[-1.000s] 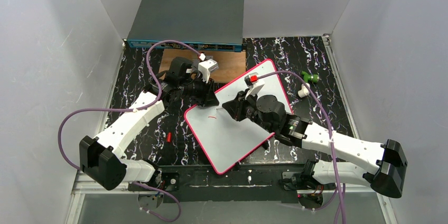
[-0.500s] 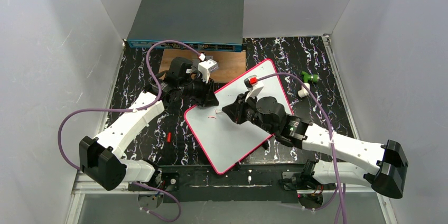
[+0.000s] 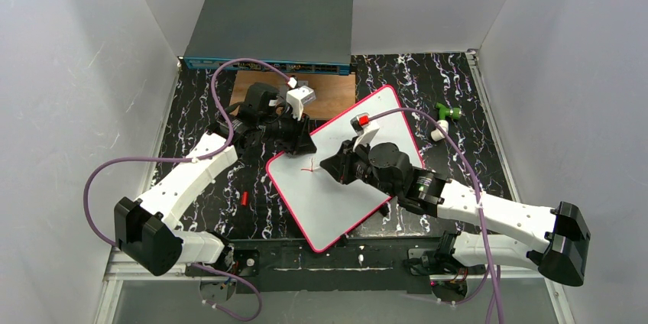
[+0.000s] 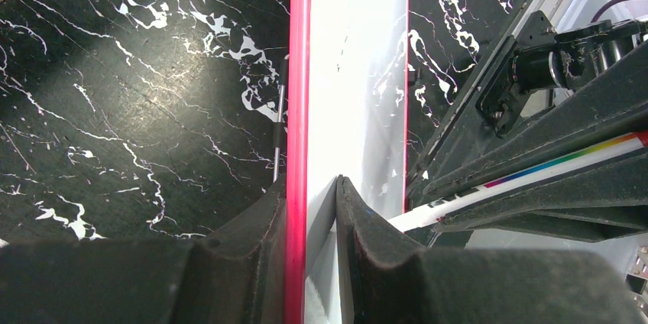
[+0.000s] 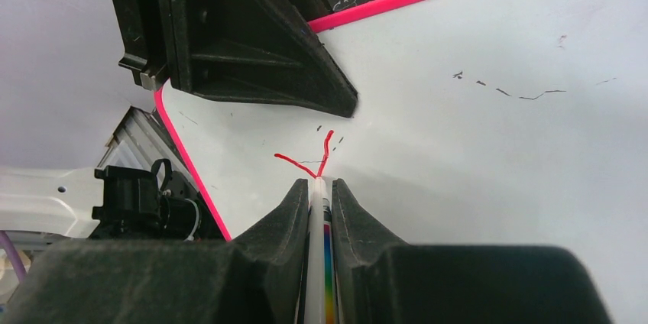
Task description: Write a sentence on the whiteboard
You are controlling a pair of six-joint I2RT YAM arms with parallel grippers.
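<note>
The whiteboard (image 3: 336, 194), white with a pink-red rim, lies tilted in the middle of the black marbled table. My left gripper (image 3: 304, 143) is shut on its far-left edge; the left wrist view shows the rim (image 4: 297, 110) pinched between the jaws (image 4: 312, 209). My right gripper (image 3: 328, 165) is shut on a white marker with a rainbow stripe (image 5: 317, 247), tip on the board. Red strokes (image 5: 309, 157) sit at the tip; they show as a small red mark (image 3: 308, 167) from above.
A grey network switch box (image 3: 271, 30) stands at the back, a brown wooden board (image 3: 332, 95) in front of it. A green piece (image 3: 446, 112) and a white cap (image 3: 436, 132) lie right of the whiteboard. A small red object (image 3: 244, 199) lies left.
The right gripper with the marker has moved slightly toward the near edge, and the red mark on the board has grown by a stroke. The left gripper has not moved.
</note>
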